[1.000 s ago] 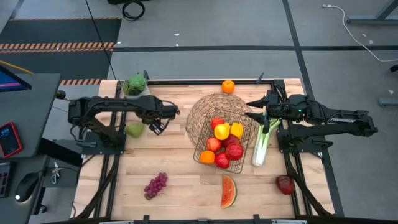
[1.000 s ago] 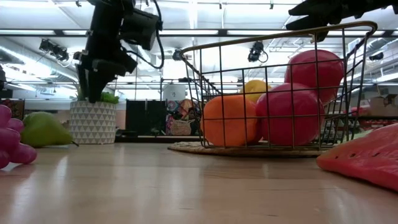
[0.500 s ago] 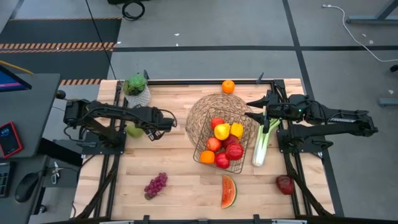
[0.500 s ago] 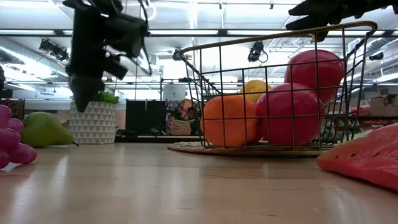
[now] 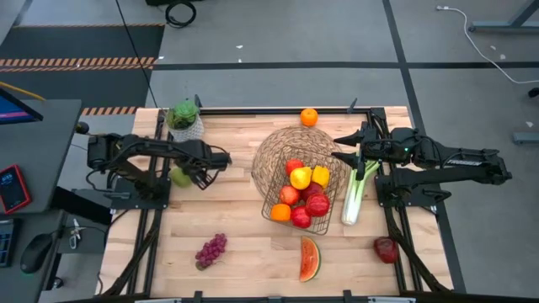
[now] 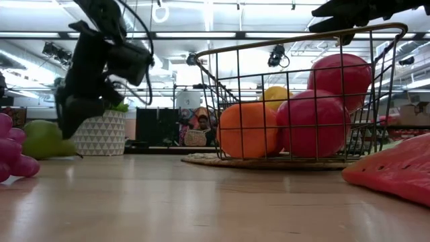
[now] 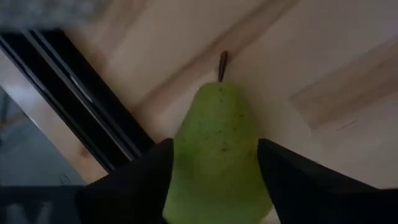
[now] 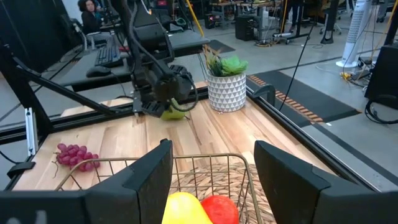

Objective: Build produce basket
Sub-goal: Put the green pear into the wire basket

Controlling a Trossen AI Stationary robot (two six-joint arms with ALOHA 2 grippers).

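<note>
Produce filled the tilted basket point(image 5: 295, 172) at mid-table. The left wrist view showed the left gripper point(image 7: 214, 162) with its fingers spread close to the green pear point(image 7: 217, 149), on the wood near the table's edge. From above, the right gripper point(image 5: 347, 148) was open near the basket's rim.

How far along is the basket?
Done: several apples, oranges and yellow pieces sit in the basket. In hand: nothing yet; the left hand is open, nearing the pear on the table; the right hand is open near the basket's rim. Left: grapes, watermelon, celery, an orange, an apple.
</note>
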